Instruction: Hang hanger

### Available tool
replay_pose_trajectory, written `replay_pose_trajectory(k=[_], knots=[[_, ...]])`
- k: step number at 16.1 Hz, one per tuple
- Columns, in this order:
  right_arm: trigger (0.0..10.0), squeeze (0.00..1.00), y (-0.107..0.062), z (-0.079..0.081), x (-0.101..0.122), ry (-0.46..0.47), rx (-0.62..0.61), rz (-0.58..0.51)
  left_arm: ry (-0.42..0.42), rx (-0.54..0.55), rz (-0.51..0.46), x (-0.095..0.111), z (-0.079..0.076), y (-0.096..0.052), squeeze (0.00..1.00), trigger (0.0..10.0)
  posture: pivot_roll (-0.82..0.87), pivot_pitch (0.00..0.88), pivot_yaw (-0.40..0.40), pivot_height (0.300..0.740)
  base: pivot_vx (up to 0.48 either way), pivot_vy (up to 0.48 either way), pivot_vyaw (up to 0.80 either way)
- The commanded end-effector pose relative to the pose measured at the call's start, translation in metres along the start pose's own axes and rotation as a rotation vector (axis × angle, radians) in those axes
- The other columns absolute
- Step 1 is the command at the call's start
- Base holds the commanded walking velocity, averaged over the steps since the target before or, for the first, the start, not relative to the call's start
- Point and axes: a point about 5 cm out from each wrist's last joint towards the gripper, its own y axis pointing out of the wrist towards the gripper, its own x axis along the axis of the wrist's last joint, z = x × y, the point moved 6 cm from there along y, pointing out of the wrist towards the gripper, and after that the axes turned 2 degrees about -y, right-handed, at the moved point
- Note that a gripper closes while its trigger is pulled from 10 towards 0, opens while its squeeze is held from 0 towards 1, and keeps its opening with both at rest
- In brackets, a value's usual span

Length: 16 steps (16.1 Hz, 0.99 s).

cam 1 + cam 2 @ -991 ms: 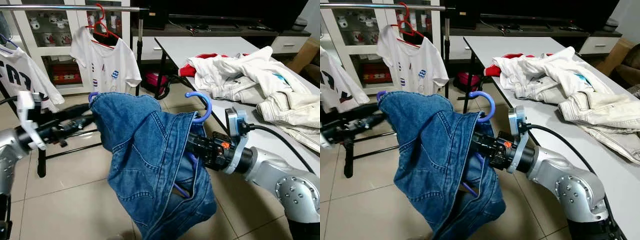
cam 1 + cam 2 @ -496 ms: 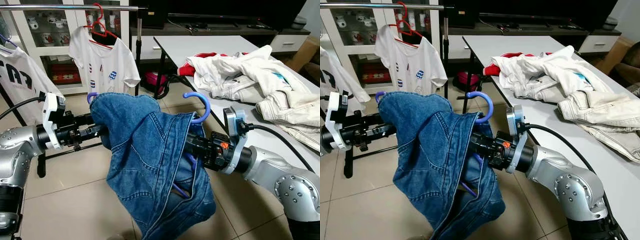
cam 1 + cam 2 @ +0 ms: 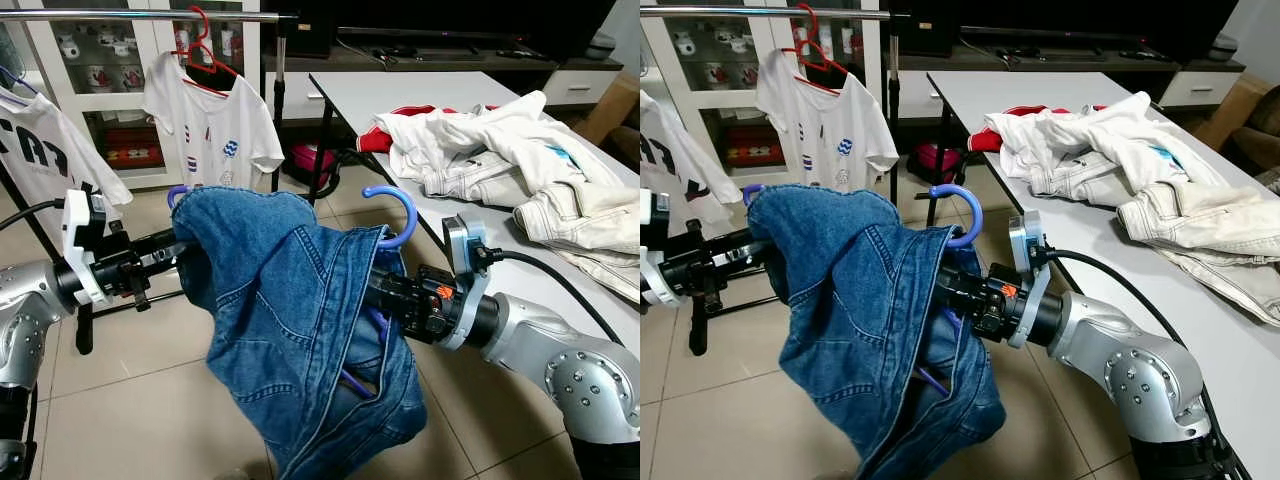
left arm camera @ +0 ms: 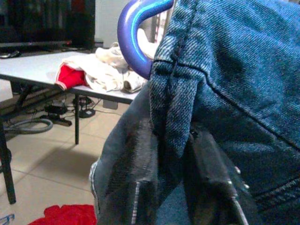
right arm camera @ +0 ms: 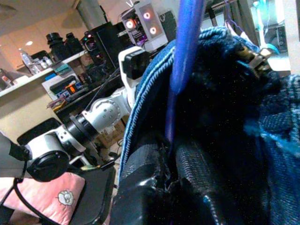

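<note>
1. Drifting leftward since a second ago, the denim garment and its blue hanger are now sitting a touch closer to the robot's left side, and the left gripper, blurred then, is now showing sharp against the cloth.
2. Left gripper is reaching in at the garment's left shoulder, and in the left wrist view its two black fingers are pressing on either side of a fold of denim, so they are clamped on the cloth.
3. Right gripper is pushing in from the right, buried in the denim; the right wrist view is showing its fingers closed tight round the hanger's blue bar.
4. Hanger's blue hook is poking up above the collar, curling open away from the table, well short of the clothes rail up at the back.
5. White T-shirt is hanging on a red hanger from that rail, with another white shirt dangling at far left.
6. Pale clothes are lying heaped on the white table to the right.
</note>
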Motion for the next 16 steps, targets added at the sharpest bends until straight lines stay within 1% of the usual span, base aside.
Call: replay_pose_trajectory(k=[1, 4, 7, 9, 12, 13, 14, 16], knots=[[10.0, 0.0, 0.002, 0.002, 0.008, -0.04, 0.014, -0.008, 0.019, 0.003, -0.009, 0.006, -0.001, 0.0, 0.0, 0.0, -0.09, 0.0, -0.076, 0.74, 0.0, 0.0, 0.0], [10.0, 0.0, 0.001, -0.001, 0.008, -0.045, 0.002, -0.002, 0.018, 0.014, -0.022, 0.009, -0.002, -0.003, 0.0, 0.0, -0.09, 0.0, -0.075, 0.74, 0.0, 0.0, 0.0], [10.0, 0.0, 0.0, -0.008, 0.006, -0.045, -0.037, 0.003, 0.018, 0.026, -0.034, 0.013, -0.003, -0.006, 0.0, 0.0, -0.09, 0.0, -0.075, 0.74, 0.0, 0.0, 0.0], [10.0, 0.0, -0.002, -0.013, 0.003, -0.044, -0.065, 0.011, 0.021, 0.043, -0.046, 0.017, -0.001, -0.009, 0.0, 0.0, -0.09, 0.0, -0.074, 0.74, 0.0, 0.0, 0.0], [10.0, 0.0, -0.005, -0.019, 0.002, -0.047, -0.092, 0.02, 0.027, 0.053, -0.051, 0.019, 0.0, -0.01, 0.0, 0.0, -0.09, 0.0, -0.073, 0.74, 0.0, 0.0, 0.0], [10.0, 0.0, -0.01, -0.032, -0.006, -0.061, -0.164, 0.07, 0.042, 0.037, -0.058, 0.027, -0.003, -0.009, 0.0, 0.0, -0.09, 0.0, -0.072, 0.74, 0.0, 0.0, 0.0], [10.0, 0.0, -0.01, -0.033, -0.007, -0.063, -0.171, 0.076, 0.044, 0.034, -0.059, 0.028, -0.003, -0.008, 0.0, 0.0, -0.09, 0.0, -0.072, 0.74, 0.0, 0.0, 0.0], [10.0, 0.0, -0.012, -0.038, -0.012, -0.071, -0.193, 0.109, 0.093, 0.023, -0.091, 0.045, -0.003, -0.002, 0.0, 0.0, -0.09, 0.0, -0.073, 0.74, 0.0, 0.0, 0.0]])
